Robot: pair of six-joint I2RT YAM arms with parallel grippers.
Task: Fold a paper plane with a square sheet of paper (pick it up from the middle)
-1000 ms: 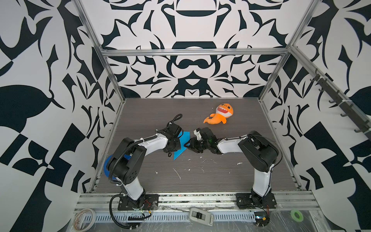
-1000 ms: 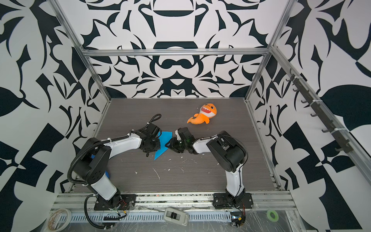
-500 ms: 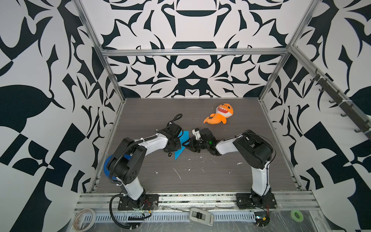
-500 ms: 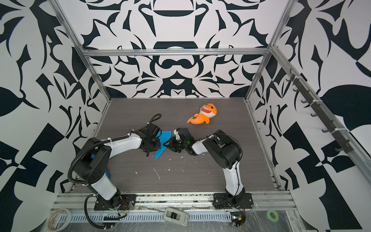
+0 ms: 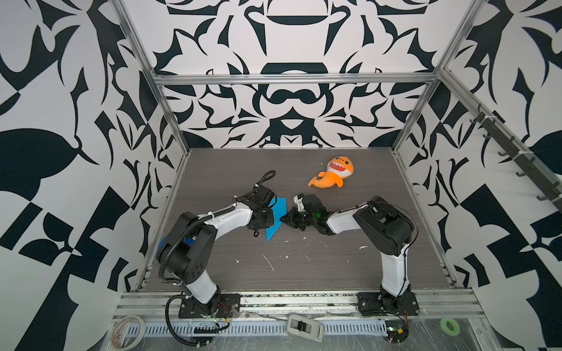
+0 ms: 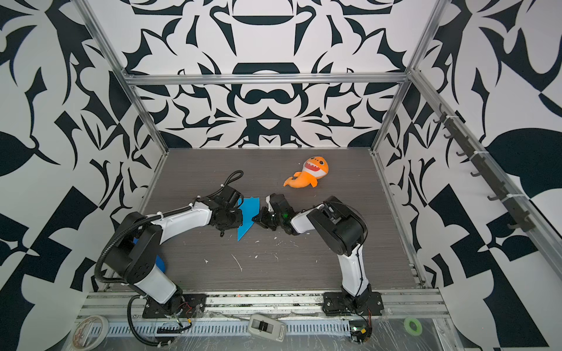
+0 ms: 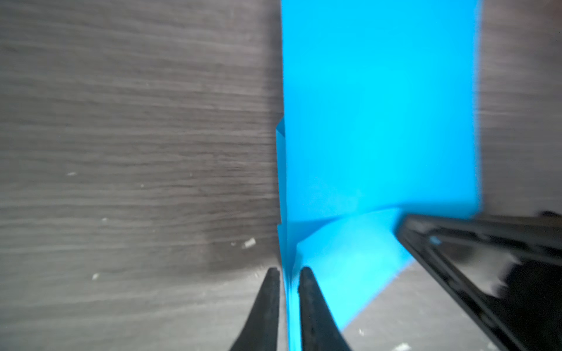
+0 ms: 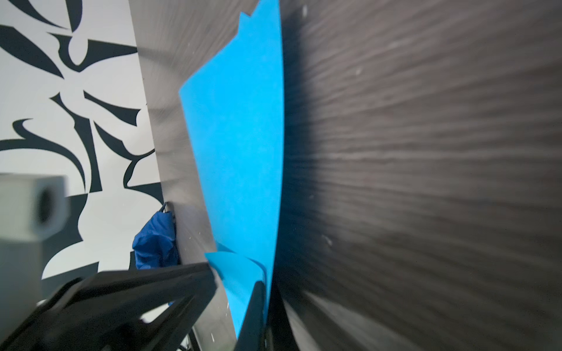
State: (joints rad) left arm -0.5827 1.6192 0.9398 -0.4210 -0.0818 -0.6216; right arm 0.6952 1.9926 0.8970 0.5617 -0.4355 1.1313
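Pinching paper plane's [image 5: 272,228] 3 o'clock edge shut, right gripper [image 5: 283,218] apparently steadied it; left gripper [image 7: 289,273], at 9 o'clock, straddled the crease, narrowly parted.

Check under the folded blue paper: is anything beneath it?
Only the grey table shows around the blue paper, pinched by the right hand. The patch directly beneath it is covered.

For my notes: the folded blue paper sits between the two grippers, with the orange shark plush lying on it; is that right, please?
Not quite: both top views show the orange shark plush lying apart from the folded blue paper; the rest holds.
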